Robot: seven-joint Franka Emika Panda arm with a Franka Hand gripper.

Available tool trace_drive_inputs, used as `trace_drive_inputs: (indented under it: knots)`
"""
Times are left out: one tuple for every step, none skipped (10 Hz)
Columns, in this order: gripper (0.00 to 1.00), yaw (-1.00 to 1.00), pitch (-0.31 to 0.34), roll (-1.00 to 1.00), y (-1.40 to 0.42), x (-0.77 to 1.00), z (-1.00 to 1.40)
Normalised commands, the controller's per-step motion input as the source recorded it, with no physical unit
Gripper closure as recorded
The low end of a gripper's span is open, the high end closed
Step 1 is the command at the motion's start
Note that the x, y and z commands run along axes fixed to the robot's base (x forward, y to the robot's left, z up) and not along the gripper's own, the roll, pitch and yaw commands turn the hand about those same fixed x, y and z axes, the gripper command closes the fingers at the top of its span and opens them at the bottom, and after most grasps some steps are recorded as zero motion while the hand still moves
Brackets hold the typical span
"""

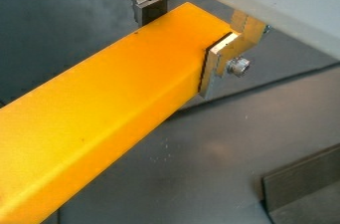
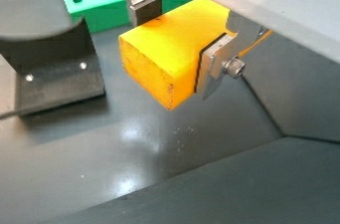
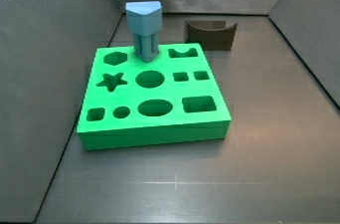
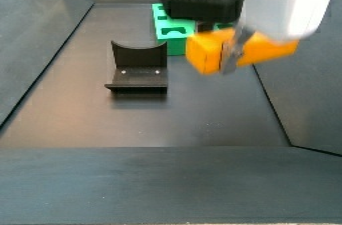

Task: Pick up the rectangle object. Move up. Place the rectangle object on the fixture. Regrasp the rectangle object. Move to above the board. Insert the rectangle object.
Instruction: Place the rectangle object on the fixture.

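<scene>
One piece is in transit: the rectangle object point(image 2: 170, 61), an orange-yellow block, is clamped crosswise between the jaws of the gripper point(image 2: 180, 37); the silver fingers point(image 1: 221, 61) press its two long side faces, and the block hangs clear of the counter point(image 4: 147, 119), roughly level.

Hazards from this state:
- The grip appears to sit toward one end of the block, though no view shows the full length; if so, the overhang could lever the block down during travel, and it would then meet the fixture point(image 4: 136, 68) tilted.
- The fixture is small and its notch shallow; a descent off its centre line would seat the block on one wall only, so that it rolls off on release.
- In a side view the fixture lies at about 9 o'clock of the held block; a low sideways approach risks striking its raised back.

Holders and contents:
- The fixture carries nothing.
- The board point(image 3: 153, 94) has a blue peg point(image 3: 142, 31) standing upright in a cut-out near its far edge; the remaining visible holes (star, circles, oval, squares) are vacant; the rectangular slot also reads as vacant.
</scene>
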Motion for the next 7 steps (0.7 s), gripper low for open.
trace_drive_inputs:
  knots:
    - [1.0, 0.0, 0.034, -0.08, 0.0, -0.01, 0.47]
    - [1.0, -0.01, 0.039, -0.09, 0.0, 0.0, 0.29]
    - [1.0, 1.0, -0.029, -0.14, -1.0, 0.27, -0.05]
    - [1.0, 1.0, -0.028, -0.13, -1.0, 0.28, -0.09]
    - [1.0, 1.0, -0.028, -0.13, -1.0, 0.27, -0.09]
    - [1.0, 1.0, -0.032, -0.13, -1.0, 0.27, -0.08]
    - [1.0, 1.0, -0.033, -0.14, -1.0, 0.26, -0.09]
